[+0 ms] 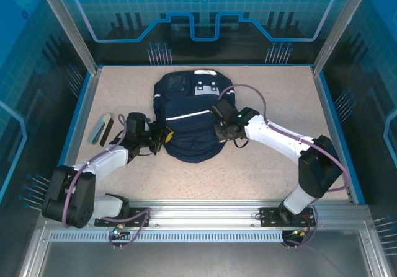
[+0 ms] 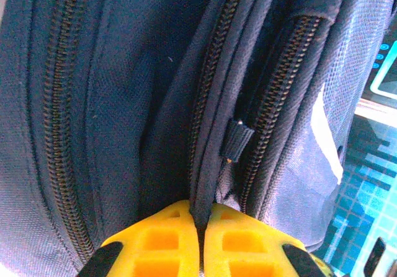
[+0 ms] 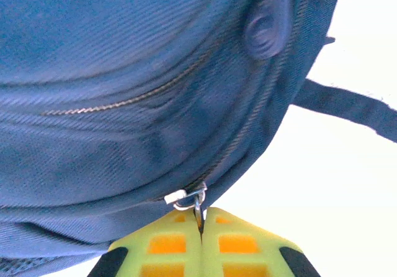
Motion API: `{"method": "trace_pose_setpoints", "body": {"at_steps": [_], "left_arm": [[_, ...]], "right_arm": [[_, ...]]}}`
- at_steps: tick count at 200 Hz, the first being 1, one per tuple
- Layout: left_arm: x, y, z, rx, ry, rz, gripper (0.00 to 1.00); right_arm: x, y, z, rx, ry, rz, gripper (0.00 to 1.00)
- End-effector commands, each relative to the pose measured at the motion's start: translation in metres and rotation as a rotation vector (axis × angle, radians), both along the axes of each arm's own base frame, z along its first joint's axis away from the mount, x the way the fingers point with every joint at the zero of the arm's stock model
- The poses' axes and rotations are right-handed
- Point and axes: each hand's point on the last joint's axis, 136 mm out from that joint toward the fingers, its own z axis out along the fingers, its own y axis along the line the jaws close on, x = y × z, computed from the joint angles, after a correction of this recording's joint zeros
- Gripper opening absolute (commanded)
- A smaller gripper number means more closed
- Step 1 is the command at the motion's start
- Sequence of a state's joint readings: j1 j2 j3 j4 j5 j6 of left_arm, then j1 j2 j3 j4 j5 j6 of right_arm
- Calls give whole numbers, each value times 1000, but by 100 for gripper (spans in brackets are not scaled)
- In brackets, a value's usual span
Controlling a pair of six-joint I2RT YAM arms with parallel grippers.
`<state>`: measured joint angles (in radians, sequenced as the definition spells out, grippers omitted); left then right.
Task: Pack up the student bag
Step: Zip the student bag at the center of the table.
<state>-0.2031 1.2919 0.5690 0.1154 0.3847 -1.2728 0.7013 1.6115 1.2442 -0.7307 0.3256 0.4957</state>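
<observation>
The student bag (image 1: 186,119), navy with a thin white stripe and white patches, lies flat mid-worktop (image 1: 279,97); the left tool (image 2: 201,227) is clamped on a fabric fold between its zips; the right tool (image 3: 201,218) pinches its metal zip pull (image 3: 186,196); two slim items (image 1: 102,128) lie apart, near the left arm.

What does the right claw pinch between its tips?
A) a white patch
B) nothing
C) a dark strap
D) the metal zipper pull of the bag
D: the right claw is shut on the small metal zipper pull at the edge of the student bag.
</observation>
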Motion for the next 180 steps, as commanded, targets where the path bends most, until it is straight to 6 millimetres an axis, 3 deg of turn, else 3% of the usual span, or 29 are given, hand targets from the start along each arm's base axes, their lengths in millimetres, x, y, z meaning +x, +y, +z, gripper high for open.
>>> {"method": "trace_pose_setpoints", "body": {"at_steps": [1, 22, 51, 78, 96, 111, 131, 180], "left_arm": [[10, 16, 9, 87, -27, -3, 0], [17, 18, 19, 136, -53, -42, 0], [28, 24, 27, 204, -68, -87, 10], [32, 41, 27, 250, -46, -60, 26], [26, 61, 27, 292, -18, 9, 45], [17, 69, 31, 297, -13, 49, 53], [6, 55, 38, 197, -26, 36, 56], [-7, -5, 51, -25, -86, -61, 60]], "right_arm": [[-7, -2, 9, 1, 6, 54, 0], [-24, 44, 15, 118, 17, 242, 0], [-53, 99, 18, 248, 59, 403, 0], [-59, 131, 18, 336, 76, 417, 0], [-55, 146, 19, 373, 79, 401, 0], [-49, 154, 21, 384, 76, 391, 0], [-44, 163, 22, 382, 72, 398, 0], [-45, 161, 18, 361, 75, 401, 0]]}}
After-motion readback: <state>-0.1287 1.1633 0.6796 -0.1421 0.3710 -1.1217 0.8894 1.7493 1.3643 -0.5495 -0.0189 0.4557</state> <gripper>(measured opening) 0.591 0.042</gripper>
